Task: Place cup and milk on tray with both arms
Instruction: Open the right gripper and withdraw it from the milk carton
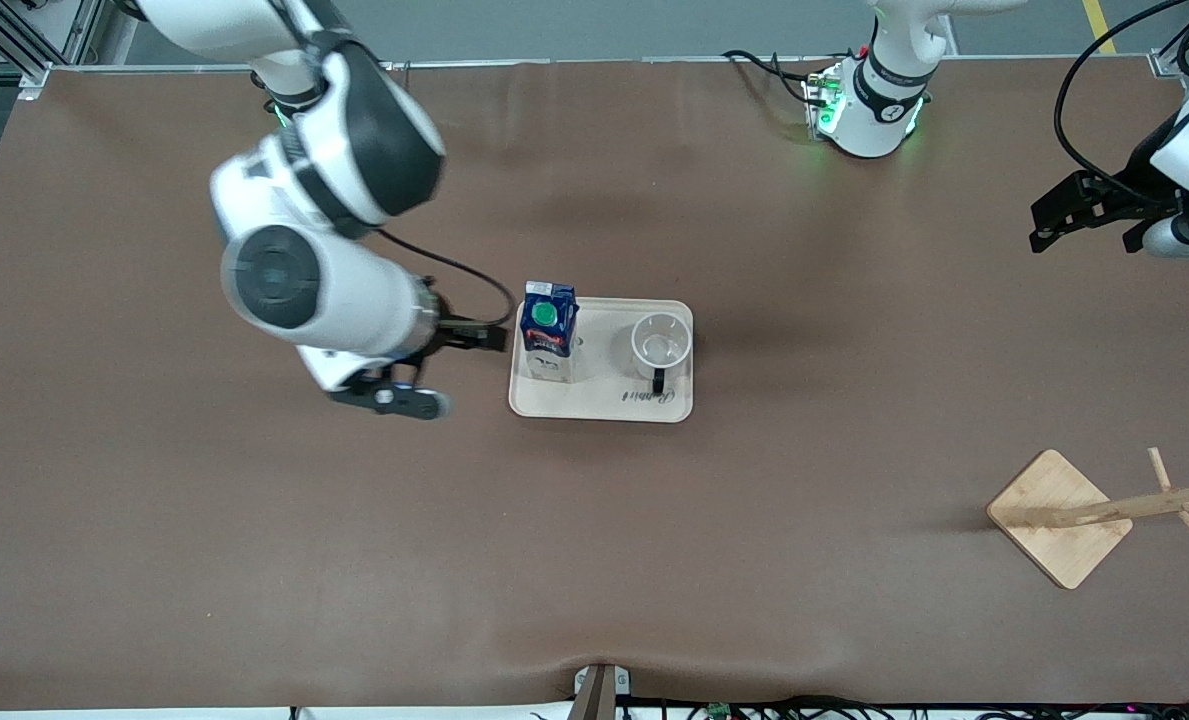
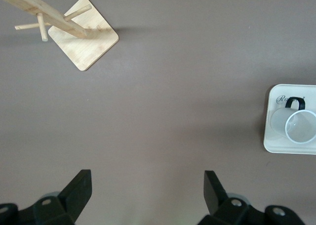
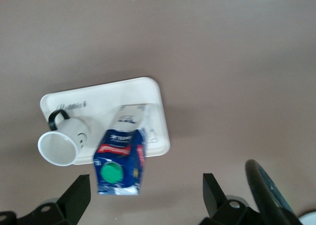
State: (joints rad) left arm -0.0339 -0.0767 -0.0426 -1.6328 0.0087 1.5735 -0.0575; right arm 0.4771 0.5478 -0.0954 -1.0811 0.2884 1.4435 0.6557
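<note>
The cream tray [image 1: 594, 395] lies mid-table. The blue-and-white milk carton [image 1: 547, 330] with a green cap stands upright on the tray's end toward the right arm. The white cup [image 1: 661, 345] stands upright on its other end, black handle toward the front camera. My right gripper [image 1: 444, 368] is open and empty over the table just beside the tray's milk end. The right wrist view shows the milk [image 3: 121, 156], cup [image 3: 64, 141] and tray [image 3: 108, 96] past my open right gripper [image 3: 145, 190]. My left gripper [image 1: 1039, 228] is open and empty, waiting over the table's left-arm end.
A wooden peg stand with a square base [image 1: 1059, 515] is toward the left arm's end, nearer the front camera than the tray. The left wrist view shows the stand [image 2: 84, 34], the tray's end [image 2: 276, 141], the cup [image 2: 298, 123] and my open left gripper [image 2: 146, 183].
</note>
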